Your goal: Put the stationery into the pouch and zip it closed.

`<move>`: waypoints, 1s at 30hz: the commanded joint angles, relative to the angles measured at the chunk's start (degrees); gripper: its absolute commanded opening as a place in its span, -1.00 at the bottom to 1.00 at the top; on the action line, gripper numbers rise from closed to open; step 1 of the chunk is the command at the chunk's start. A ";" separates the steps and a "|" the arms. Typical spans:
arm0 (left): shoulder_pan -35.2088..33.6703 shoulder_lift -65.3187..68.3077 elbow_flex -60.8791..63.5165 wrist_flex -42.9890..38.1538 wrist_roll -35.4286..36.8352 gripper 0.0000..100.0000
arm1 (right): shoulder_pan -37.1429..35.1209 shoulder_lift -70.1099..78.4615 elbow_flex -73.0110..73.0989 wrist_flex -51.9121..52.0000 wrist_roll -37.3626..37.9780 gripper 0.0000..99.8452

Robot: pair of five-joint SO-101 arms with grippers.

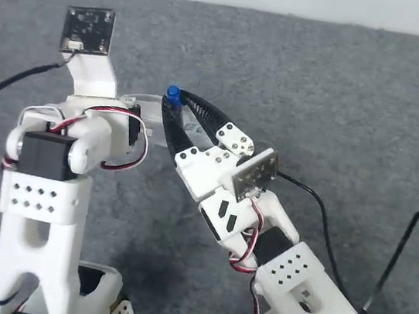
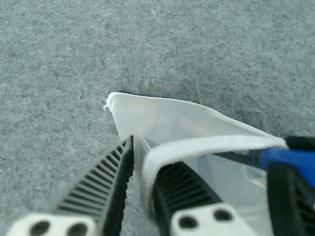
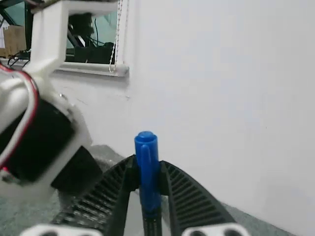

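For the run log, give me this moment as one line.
left claw: shut on pouch rim | right claw: shut on blue pen | pen tip: at pouch opening | pouch: open, unzipped

Soft even light; faint diffuse shadows on grey table (image 1: pixel 375 87); white wall (image 3: pixel 221 73) bright.
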 commanded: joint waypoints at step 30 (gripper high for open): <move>-2.81 -0.44 -0.13 -1.41 -0.44 -0.98 | 0.40 -26.59 -9.49 44.26 -3.34 -0.95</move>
